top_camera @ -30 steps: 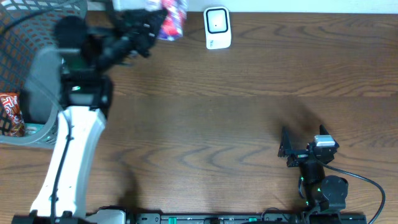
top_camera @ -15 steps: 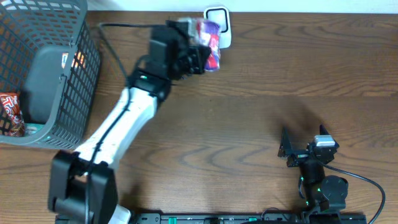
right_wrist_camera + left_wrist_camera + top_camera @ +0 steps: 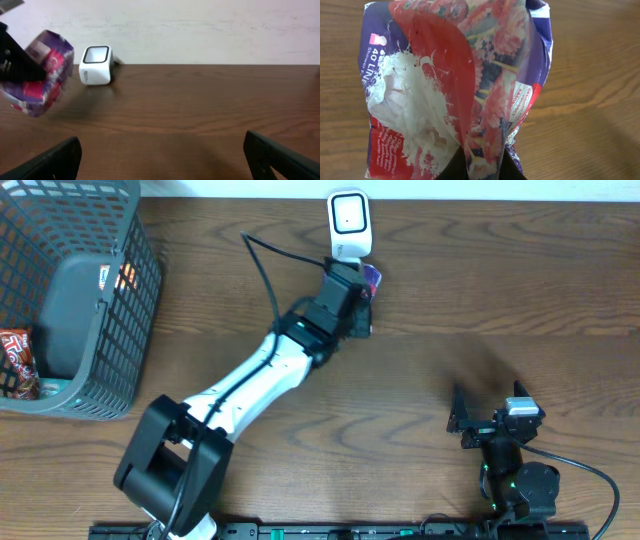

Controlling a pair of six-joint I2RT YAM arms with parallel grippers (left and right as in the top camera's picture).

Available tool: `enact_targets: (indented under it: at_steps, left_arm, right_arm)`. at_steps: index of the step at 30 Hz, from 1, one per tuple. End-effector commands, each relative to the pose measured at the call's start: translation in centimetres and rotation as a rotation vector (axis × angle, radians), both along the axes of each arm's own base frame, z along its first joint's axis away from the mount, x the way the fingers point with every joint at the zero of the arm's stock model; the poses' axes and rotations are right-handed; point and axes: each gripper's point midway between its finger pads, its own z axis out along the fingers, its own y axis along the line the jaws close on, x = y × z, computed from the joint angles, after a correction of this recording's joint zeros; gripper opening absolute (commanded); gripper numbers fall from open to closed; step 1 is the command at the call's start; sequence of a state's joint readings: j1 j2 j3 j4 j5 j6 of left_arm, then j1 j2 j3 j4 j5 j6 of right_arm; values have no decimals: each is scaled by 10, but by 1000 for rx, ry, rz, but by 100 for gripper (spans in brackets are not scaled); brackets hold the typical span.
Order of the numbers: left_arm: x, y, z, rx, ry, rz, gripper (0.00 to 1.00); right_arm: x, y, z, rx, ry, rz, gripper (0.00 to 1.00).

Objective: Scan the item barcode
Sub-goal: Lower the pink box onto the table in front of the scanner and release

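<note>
At the far left of the brown wooden table (image 3: 500, 300) stands a grey open-mesh plastic basket (image 3: 135, 310). Inside it lies a small orange-and-white item by its right wall. A red printed snack packet (image 3: 15, 365) sits against the basket's left side, partly cut off by the edge of the overhead view.

The left arm reaches from the near left edge diagonally up to the far middle of the table. Its left gripper (image 3: 356, 292) is clenched on a purple and red flower-printed crinkled plastic packet (image 3: 455, 85). The dark fingers pinch the packet's lower edge in the wrist view. The packet hangs off the table, just in front of a small white box-shaped barcode scanner with a dark window (image 3: 349, 222). That scanner stands at the far edge by the pale wall. From the right wrist view the packet is just left of the scanner and close to it. Whether they touch cannot be told, and no barcode is legible on the visible faces.

At the near right, the right gripper (image 3: 161, 140) rests low with its fingers spread wide and nothing between them.
</note>
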State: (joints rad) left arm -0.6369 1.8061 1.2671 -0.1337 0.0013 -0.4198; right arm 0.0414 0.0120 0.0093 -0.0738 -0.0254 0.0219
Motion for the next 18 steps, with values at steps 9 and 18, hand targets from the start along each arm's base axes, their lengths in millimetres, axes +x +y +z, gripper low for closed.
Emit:
enact_targets:
  at_steps: [9,18]
  left_arm:
    - [-11,13,-23,107,28,221,12]
    - [-3,8,-26,103,0,206,36]
  right_arm:
    - [0,-1,-1,14,1,-9,99]
    - [0,-2,-1,14,1,-10,99]
